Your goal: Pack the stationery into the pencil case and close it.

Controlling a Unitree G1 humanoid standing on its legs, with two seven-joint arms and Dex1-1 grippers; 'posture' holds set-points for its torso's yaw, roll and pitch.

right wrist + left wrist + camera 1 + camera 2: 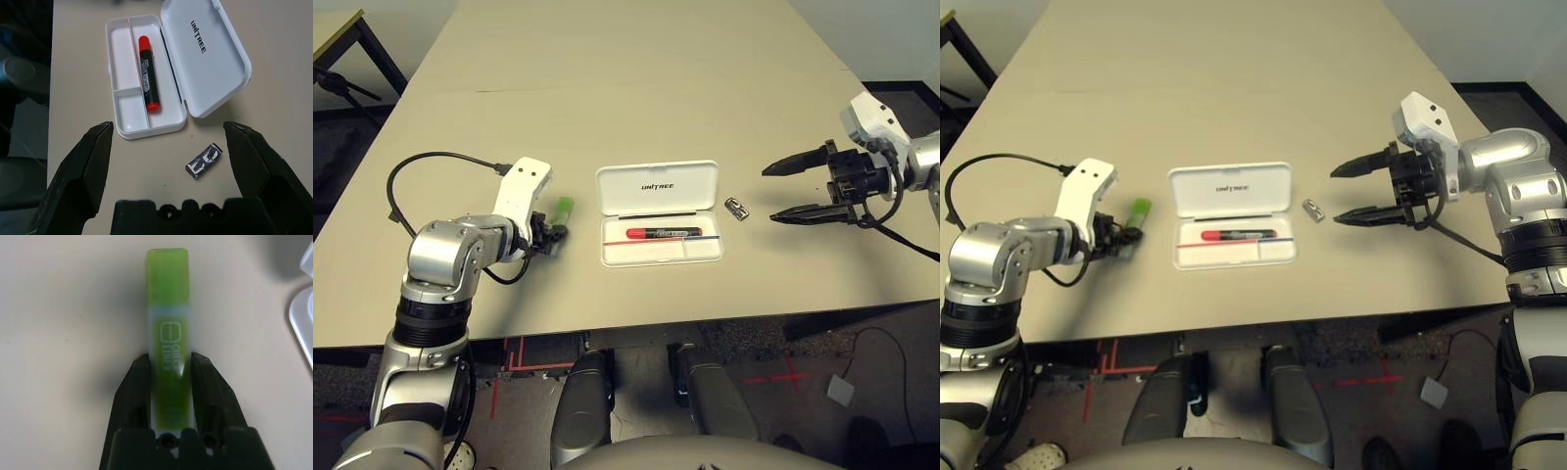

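**Left claw on the green stick, case open with the marker inside**

Head views: the case (658,213) lies open in the middle of the tabletop (626,88), lid folded back. The marker (663,233) lies in its tray. The small block (736,208) rests on the tabletop just beside the case, on the robot's right. The left claw (546,233) is down at the green stick (564,208), on the robot's left of the case. The right claw (795,188) hangs above the tabletop near the block, fingers wide apart and holding nothing.

Left wrist view: the two black fingers (134,391) sit narrow on both sides of the stick, at its rear part. The stick seems to lie on the tabletop. The cap end sticks out far in front.

Right wrist view: the block lies between the spread fingers, apart from both.

Risk, in my judgement: the grip is near one end, so the stick can tilt or slip when lifted, and then catch on the case rim. The tiny block can slide away if one finger touches it first.
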